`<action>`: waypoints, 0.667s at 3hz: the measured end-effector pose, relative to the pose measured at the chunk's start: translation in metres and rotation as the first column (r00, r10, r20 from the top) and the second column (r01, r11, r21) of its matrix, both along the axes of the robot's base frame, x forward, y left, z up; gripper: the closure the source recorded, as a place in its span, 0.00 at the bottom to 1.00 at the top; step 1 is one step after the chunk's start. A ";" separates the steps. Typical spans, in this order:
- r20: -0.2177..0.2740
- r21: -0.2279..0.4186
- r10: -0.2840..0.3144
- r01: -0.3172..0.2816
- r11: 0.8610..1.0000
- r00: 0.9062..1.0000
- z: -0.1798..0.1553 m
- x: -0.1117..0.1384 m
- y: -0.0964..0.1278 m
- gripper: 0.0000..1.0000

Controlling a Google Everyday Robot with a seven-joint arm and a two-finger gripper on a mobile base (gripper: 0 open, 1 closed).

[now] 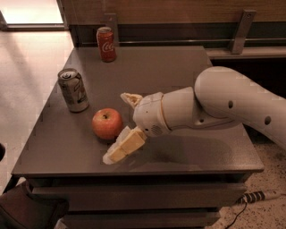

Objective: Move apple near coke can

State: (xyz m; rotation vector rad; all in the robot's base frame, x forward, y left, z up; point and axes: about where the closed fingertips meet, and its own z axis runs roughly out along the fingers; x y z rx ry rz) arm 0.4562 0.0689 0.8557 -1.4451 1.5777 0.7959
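Arm (232,100) cut off at right edge. Gripper (118,126) spread wide just right of apple (106,124), holding nothing; contact unclear; coke can (106,44) well apart.

Warm, dim indoor light filled the scene, brightest on the pale floor (31,11) at the far left. The dark grey table (178,67) showed a soft sheen. The cream two-finger gripper (117,127), spread just right of the round red-orange apple (106,123), cast a faint shadow beneath itself.
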 end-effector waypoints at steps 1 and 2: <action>-0.013 0.021 0.015 -0.014 1.000 1.000 -0.008 0.006 0.016 0.00; -0.027 0.038 0.037 -0.036 0.999 0.999 -0.015 0.009 0.031 0.12</action>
